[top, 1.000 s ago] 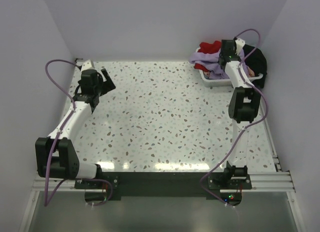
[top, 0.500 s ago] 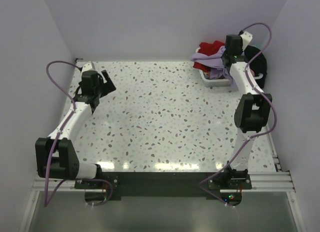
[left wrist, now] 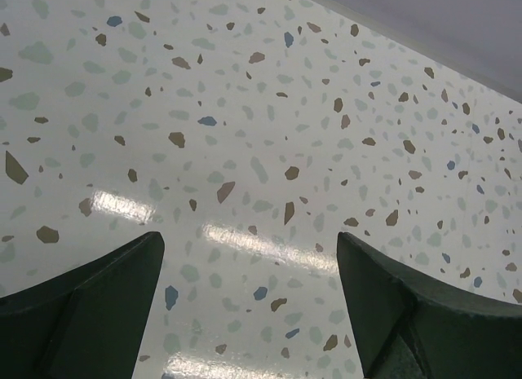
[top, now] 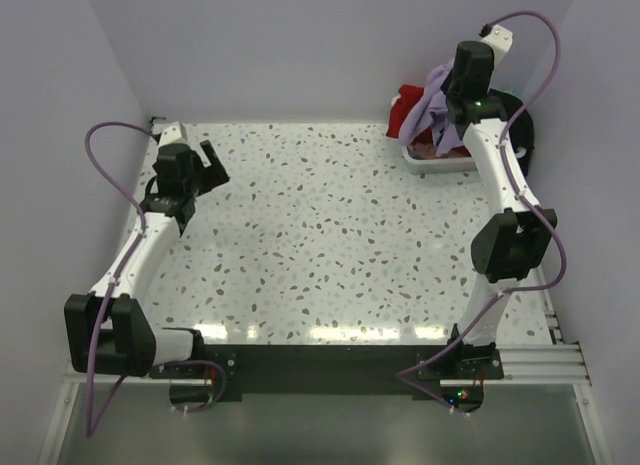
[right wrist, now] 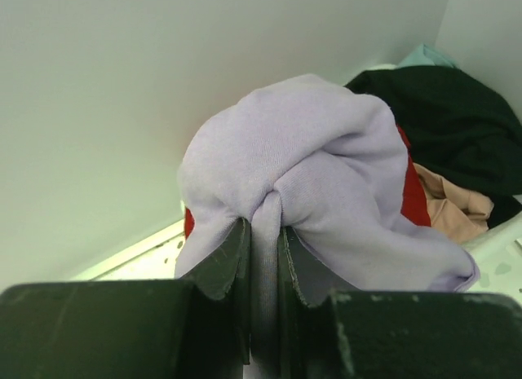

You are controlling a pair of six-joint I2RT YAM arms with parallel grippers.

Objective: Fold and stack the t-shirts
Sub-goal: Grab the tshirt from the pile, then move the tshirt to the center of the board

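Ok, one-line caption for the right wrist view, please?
The right hand pinches a fold of the lavender shirt; a red shirt, a black shirt and a pale pink shirt lie behind.

- White table (top: 330, 225), speckled with brown, grey and blue chips.
- Plain pale back wall (top: 300, 45), left wall (top: 60, 135) and right wall (top: 600, 135), closing in the table on three sides.
- Bright glare (top: 330, 332) streaked across the near part of the table.
- Black strip (top: 320, 357) and metal rail (top: 540, 363) along the near edge.
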